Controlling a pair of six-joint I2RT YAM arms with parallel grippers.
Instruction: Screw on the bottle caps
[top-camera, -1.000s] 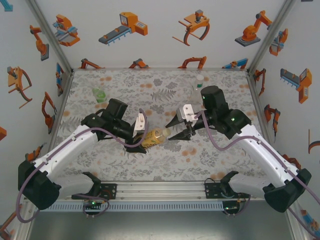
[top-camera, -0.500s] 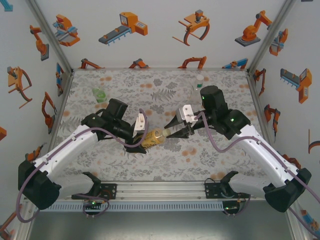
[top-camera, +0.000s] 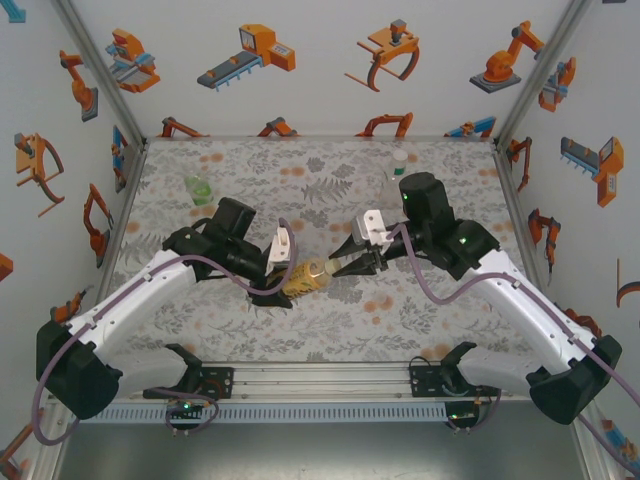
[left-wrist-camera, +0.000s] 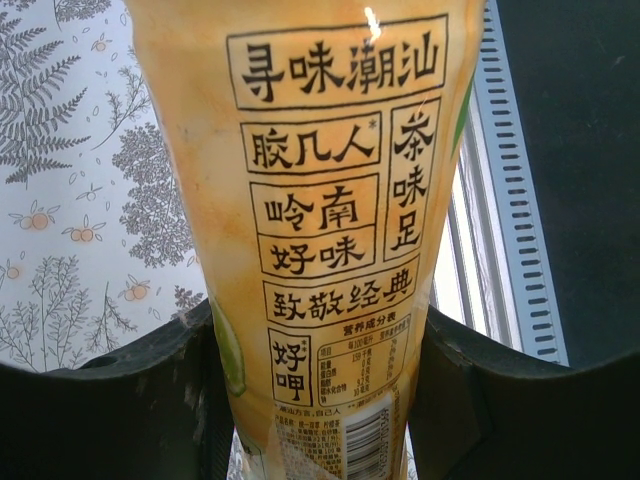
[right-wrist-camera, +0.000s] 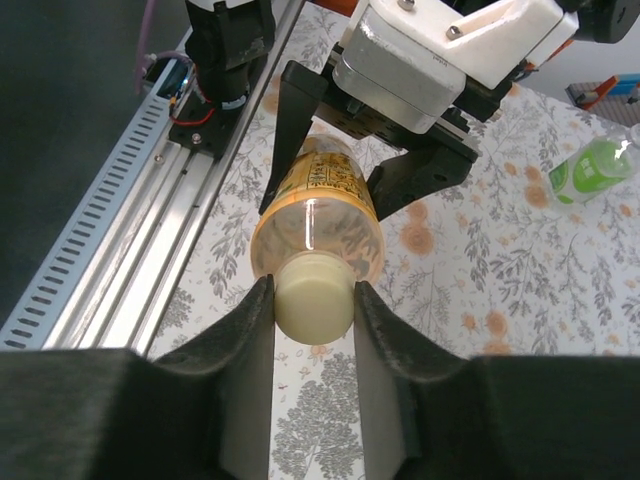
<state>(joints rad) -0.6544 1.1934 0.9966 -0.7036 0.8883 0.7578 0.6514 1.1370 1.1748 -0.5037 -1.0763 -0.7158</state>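
**A:** From above, where does the job stand?

**B:** The amber-yellow labelled plastic bottle (top-camera: 308, 276) is held tilted, cap end up, over the middle of the flower-patterned table (top-camera: 330, 330). The left hand (top-camera: 283, 268) is clamped on its body and the right hand (top-camera: 345, 264) is at its neck. A small clear bottle with a green label (top-camera: 198, 189) stands far left, a colourless clear bottle (top-camera: 397, 170) far right.

**A:** And the left wrist view?

**B:** The printed label (left-wrist-camera: 320, 230) runs between dark fingers (left-wrist-camera: 110, 400) pressed against both sides. The grip looks firm.

**A:** The right wrist?

**B:** There the right hand's fingers (right-wrist-camera: 245, 340) are closed tight on the pale yellow round screw cap (right-wrist-camera: 313, 295), which sits at the bottle's mouth.

**A:** What might go wrong?

**B:** If cap and neck are out of line, the thread may cross and jam. If the left hand's hold is too slack, the bottle could turn with the cap and nothing would tighten. The smooth cap might also slip in the right hand's grip.
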